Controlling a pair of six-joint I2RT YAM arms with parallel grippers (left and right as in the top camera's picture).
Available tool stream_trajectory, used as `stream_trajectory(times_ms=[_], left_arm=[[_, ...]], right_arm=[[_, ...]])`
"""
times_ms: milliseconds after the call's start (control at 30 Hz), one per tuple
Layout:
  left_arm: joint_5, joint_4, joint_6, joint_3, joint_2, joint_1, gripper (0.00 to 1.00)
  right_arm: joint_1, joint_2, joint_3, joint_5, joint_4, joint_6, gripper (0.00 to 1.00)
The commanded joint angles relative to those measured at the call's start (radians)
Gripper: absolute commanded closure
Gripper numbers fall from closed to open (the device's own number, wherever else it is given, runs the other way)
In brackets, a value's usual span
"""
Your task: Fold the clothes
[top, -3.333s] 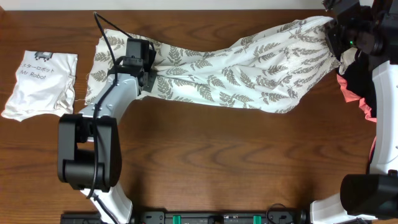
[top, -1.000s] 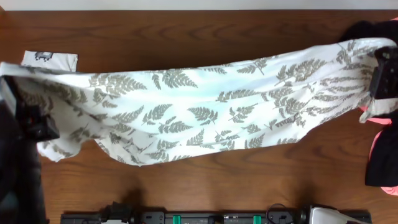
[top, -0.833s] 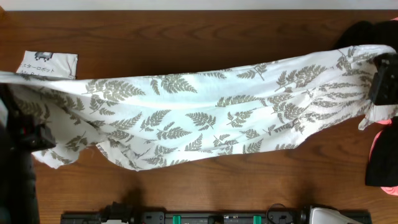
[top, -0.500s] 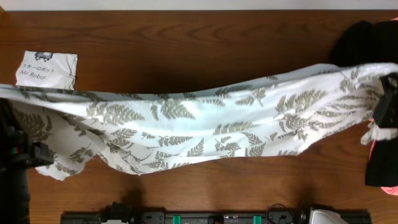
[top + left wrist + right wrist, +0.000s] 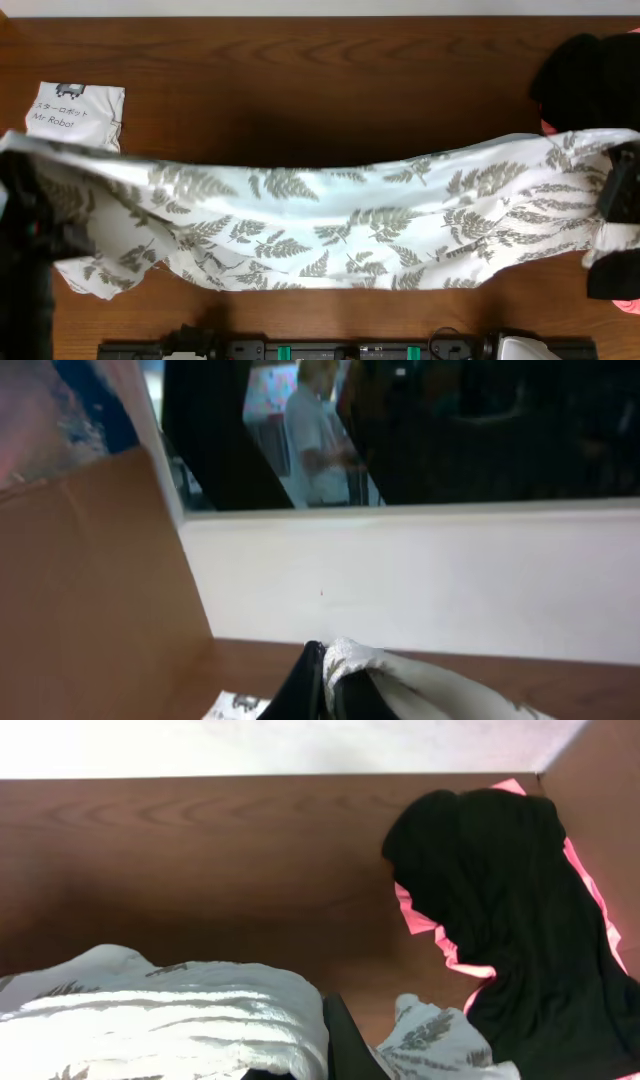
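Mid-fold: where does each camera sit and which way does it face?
Overhead: above the table, looking straight down on the fern garment stretched between left claw and right claw at the frame's edges.
Left wrist: faces the back wall; its fingers pinch the garment.
Right wrist: looks across the table at the black and pink garments; one finger shows.
Shared: overhead and right wrist both show those garments and the fern garment.

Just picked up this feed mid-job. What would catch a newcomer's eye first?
The long fern-print garment dominates, stretched across the table between the left gripper and the right gripper, both shut on its ends. After that come the small white shirt at the far left and the black and pink clothes heaped at the far right.
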Motion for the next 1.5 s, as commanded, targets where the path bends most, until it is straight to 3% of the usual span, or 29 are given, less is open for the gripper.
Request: stream_trajectory(times_ms=[0, 667, 1167, 1467], left_arm=[[0.006, -0.002, -0.010, 0.009, 0.097, 0.003, 0.94], [0.006, 0.064, -0.010, 0.009, 0.643, 0.003, 0.94], [0.006, 0.151, -0.010, 0.009, 0.869, 0.003, 0.94], [0.006, 0.217, -0.009, 0.009, 1.005, 0.003, 0.94]], right_arm=[[-0.007, 0.050, -0.001, 0.028, -0.002, 0.025, 0.99], [-0.007, 0.590, -0.001, 0.028, 0.074, 0.002, 0.99], [0.004, 0.991, -0.001, 0.024, 0.375, -0.101, 0.99], [0.034, 1.122, -0.001, 0.031, 0.617, -0.168, 0.99]])
